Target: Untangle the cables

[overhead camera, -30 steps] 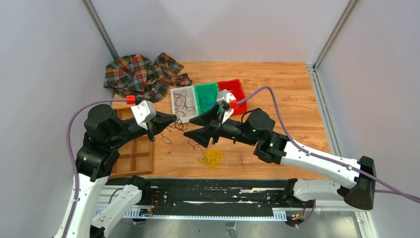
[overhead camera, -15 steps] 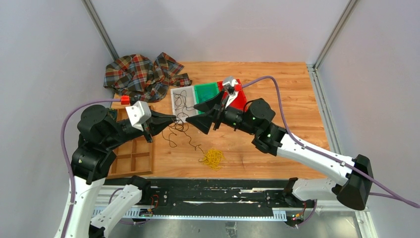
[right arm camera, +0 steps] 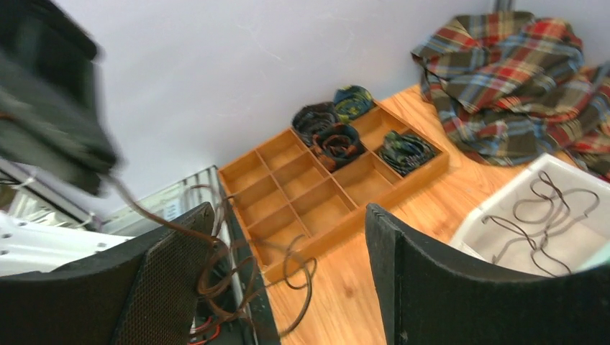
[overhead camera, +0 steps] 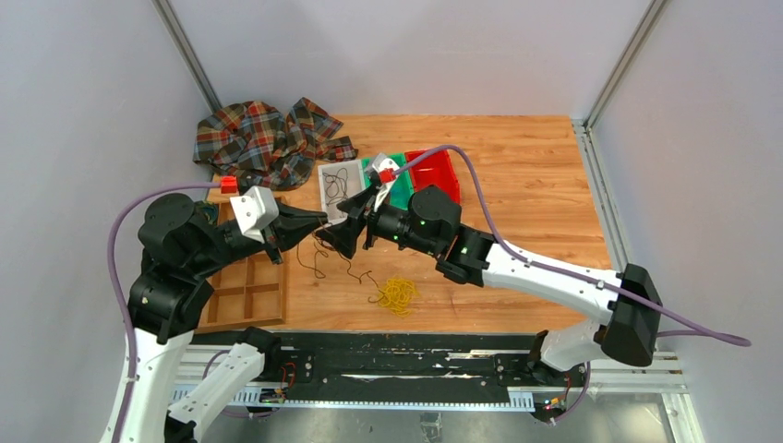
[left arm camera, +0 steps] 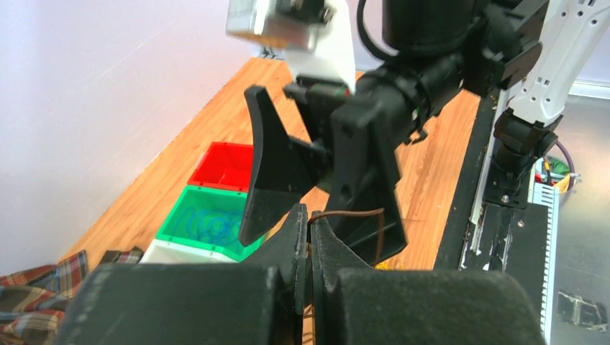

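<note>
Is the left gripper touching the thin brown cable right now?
Touching. The left wrist view shows the left gripper shut, with the brown cable pinched between its fingertips.

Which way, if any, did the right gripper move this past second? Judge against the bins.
Yes. The right gripper swung left, from before the green bin to before the white bin, nearer the left gripper.

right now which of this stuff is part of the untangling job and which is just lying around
Job: brown strand pinched in the left gripper; yellow bunch; dark strands in the white bin; blue-green strands in the green bin; open right gripper.
Lying about: plaid cloth; wooden tray with dark coiled bundles.
</note>
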{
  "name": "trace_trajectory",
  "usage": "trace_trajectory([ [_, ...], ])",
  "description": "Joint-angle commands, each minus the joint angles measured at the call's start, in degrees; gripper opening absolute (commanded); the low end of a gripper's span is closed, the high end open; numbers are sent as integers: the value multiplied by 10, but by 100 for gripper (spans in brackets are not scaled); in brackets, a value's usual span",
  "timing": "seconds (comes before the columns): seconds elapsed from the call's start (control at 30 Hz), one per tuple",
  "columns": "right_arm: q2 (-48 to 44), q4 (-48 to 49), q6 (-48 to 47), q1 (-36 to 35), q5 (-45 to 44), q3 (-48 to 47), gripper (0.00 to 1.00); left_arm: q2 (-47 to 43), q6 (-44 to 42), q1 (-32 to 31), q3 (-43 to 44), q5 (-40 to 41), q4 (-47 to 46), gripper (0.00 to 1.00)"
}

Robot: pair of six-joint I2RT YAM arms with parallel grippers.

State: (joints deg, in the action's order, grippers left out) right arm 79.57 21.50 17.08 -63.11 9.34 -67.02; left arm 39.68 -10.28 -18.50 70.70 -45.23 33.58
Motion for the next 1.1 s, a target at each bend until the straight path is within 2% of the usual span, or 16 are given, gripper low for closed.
trace_trajectory([
  [0.0, 13, 14, -26, -11, -73, 21, 77, 7, 9, 0, 40, -16, -5, 1],
  [0.33, 38, 129, 8, -1, -57, 114, 80, 24, 70, 1, 137, -31, -33, 1],
  [0.5, 55, 147, 31, 4, -49, 139, 80, 35, 101, 1, 177, -22, -75, 1],
  [0.87, 71, 167, 47, 8, -63, 204, 81, 96, 67, 1, 316, 29, -104, 1],
  [1.07, 12, 157, 26, 22, -80, 214, 81, 116, 63, 0, 330, 36, -95, 1],
])
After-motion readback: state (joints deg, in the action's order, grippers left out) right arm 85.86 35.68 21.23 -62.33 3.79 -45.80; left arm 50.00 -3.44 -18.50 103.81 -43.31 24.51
